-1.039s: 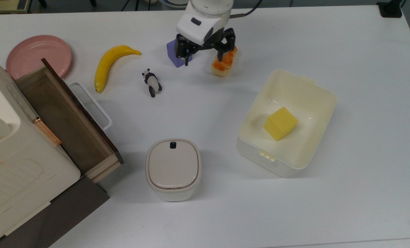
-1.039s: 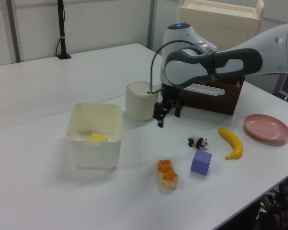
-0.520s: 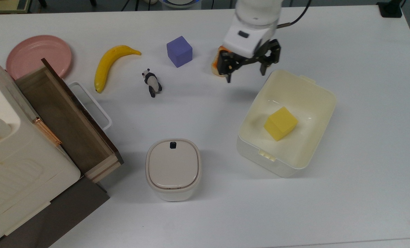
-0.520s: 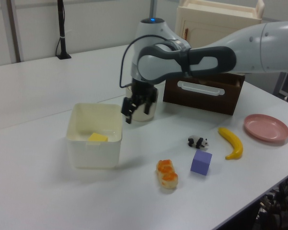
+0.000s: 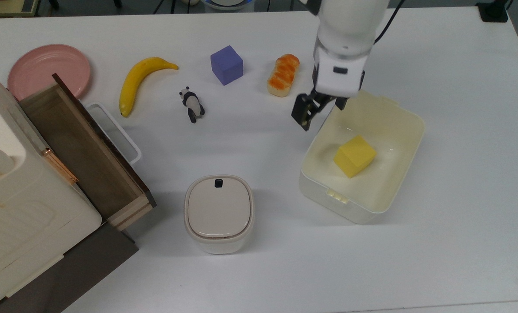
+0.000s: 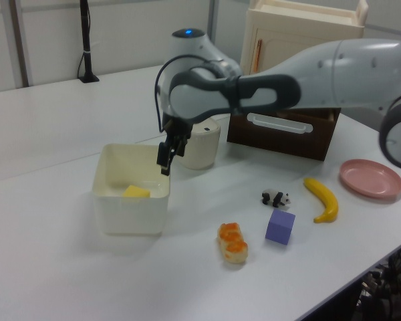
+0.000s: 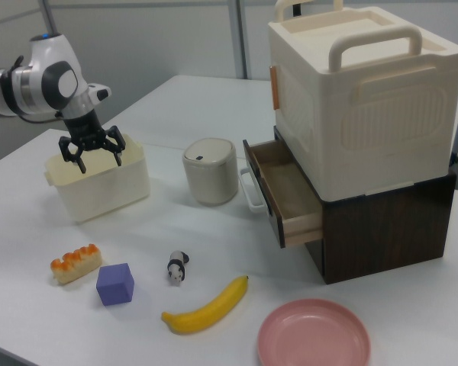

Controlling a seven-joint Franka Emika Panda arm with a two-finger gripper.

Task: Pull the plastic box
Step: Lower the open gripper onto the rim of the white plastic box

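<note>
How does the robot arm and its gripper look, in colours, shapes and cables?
The arm has glossy white rounded shells with dark grey joint sections and a small blue light at one joint. A black cable loops beside the wrist. The gripper is black, on a white wrist block bearing a dark rectangular mark.

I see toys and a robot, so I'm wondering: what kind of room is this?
Probably a robot lab or test room. A white robot arm reaches over a plain white table set with practice things: a toy panda, a fake banana and a plastic box.
</note>
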